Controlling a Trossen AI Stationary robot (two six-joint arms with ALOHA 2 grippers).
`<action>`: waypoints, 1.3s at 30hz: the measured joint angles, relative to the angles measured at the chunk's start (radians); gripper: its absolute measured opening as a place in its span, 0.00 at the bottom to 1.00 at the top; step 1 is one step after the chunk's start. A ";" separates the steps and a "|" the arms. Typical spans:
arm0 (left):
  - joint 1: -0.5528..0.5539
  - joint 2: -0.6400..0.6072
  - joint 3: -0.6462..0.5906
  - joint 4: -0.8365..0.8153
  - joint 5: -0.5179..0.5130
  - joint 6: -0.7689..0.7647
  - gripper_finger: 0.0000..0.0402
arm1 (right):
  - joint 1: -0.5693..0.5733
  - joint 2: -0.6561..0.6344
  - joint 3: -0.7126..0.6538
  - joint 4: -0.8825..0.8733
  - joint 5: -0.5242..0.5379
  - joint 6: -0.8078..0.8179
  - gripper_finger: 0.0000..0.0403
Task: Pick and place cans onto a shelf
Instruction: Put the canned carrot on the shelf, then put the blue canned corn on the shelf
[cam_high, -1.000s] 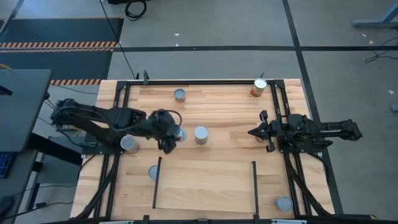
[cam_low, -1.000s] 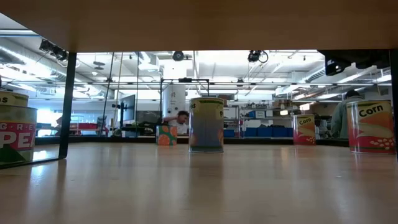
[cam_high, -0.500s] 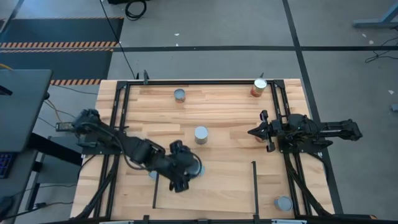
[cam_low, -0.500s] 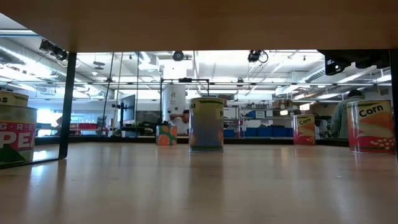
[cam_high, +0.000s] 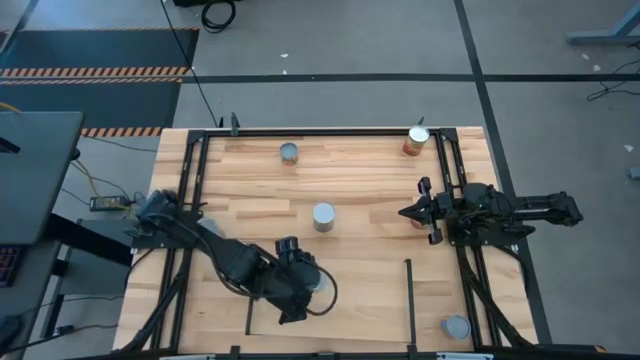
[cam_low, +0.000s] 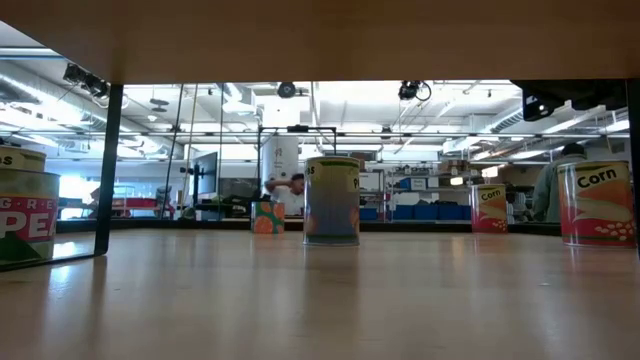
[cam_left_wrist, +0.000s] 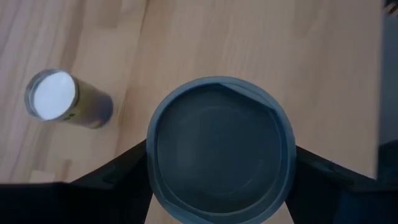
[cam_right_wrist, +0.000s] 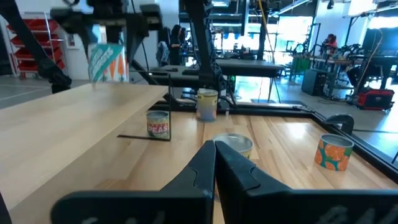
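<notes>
Can (cam_left_wrist: 221, 149) clamped in L gripper (cam_high: 305, 290) over shelf (cam_high: 350, 300), R gripper (cam_high: 408, 212) closed, idle.

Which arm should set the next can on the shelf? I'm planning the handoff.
Left. The left gripper already grips a grey metal can over the pale wood shelf. The right gripper sits shut at the table's right edge, holding nothing.

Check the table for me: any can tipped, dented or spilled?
Nothing stands out. The loose cans all stand upright: the middle can, the far can and the orange-sided can. The left gripper holds a can over the shelf. The right gripper waits at the right.
</notes>
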 joint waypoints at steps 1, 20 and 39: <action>-0.004 0.010 0.000 0.006 -0.006 0.000 0.71 | 0.000 0.000 0.000 0.000 0.000 0.000 0.04; 0.013 0.081 -0.001 0.172 -0.072 0.053 0.81 | 0.000 0.000 0.000 0.001 0.000 -0.001 0.04; 0.077 0.075 0.064 0.192 -0.025 0.153 0.89 | 0.000 0.000 0.000 0.015 0.000 0.000 0.04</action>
